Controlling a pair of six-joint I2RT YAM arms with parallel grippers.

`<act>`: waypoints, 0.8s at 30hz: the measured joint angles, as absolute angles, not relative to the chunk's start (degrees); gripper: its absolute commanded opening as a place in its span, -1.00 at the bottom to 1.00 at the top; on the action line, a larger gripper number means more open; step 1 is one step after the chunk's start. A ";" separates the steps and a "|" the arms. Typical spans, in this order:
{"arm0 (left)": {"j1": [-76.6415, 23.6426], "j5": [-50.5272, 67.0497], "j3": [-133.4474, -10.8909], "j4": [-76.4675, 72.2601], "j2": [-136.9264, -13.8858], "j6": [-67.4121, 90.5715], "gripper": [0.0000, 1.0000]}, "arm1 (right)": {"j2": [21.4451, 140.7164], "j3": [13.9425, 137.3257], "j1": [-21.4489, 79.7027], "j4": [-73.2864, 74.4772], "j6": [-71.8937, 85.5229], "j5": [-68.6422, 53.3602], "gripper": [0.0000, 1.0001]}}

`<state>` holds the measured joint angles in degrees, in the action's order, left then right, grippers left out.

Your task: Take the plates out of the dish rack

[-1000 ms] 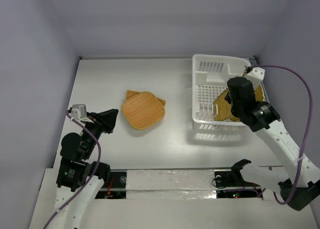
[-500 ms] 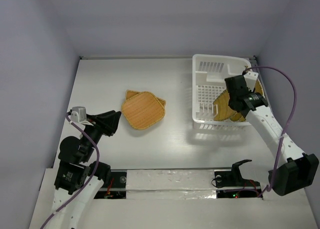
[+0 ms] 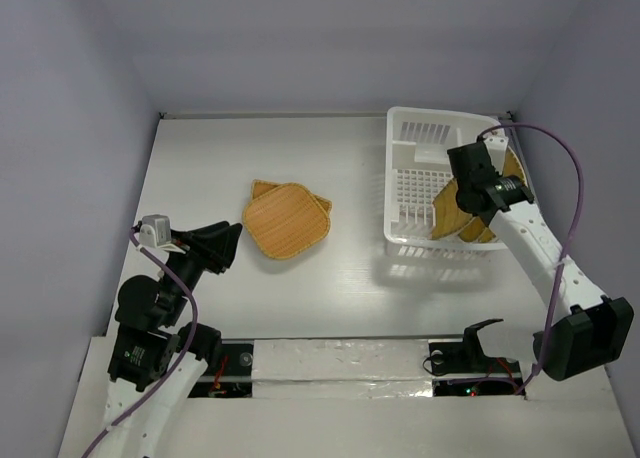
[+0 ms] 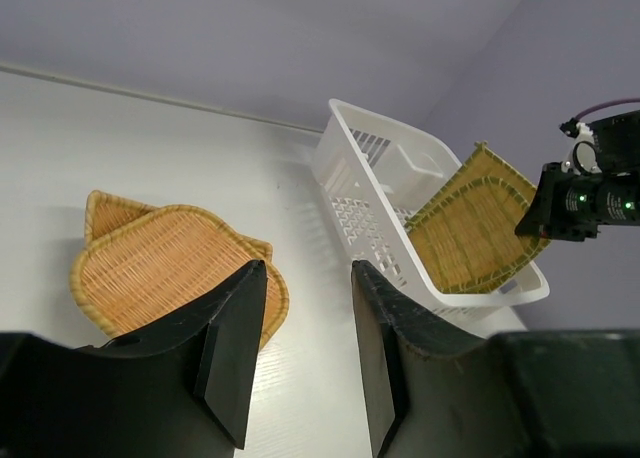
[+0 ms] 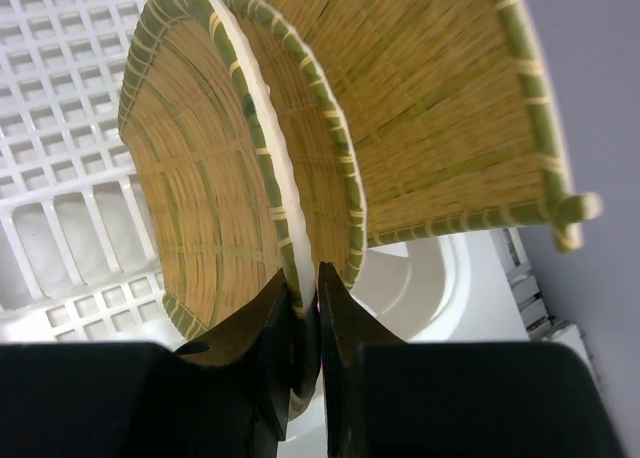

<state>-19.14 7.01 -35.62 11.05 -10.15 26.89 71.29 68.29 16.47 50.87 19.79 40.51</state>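
The white dish rack [image 3: 408, 193] stands at the right of the table. Several yellow-tan wicker plates [image 3: 450, 216] lean on edge in it. In the right wrist view the nearest round plate [image 5: 190, 178] has a second plate [image 5: 305, 128] behind it and a squarish plate [image 5: 440, 98] to the right. My right gripper [image 5: 305, 296] is shut on the rim of the round plate, above the rack's rim. My left gripper [image 4: 309, 268] is open and empty above the table, near the stack of orange plates [image 4: 160, 273].
The stack of orange plates [image 3: 287, 218] lies on the table left of the rack. The rack [image 4: 400, 228] and the right arm [image 4: 590, 193] show in the left wrist view. Grey walls close in the table on three sides.
My right arm has stretched out and its gripper has gone down to the plates in the rack. My left gripper has shifted slightly towards me.
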 measured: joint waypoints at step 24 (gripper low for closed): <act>-19.14 5.96 -35.62 11.05 -9.98 26.89 -0.24 | 63.35 84.14 33.17 42.57 20.27 32.75 -1.00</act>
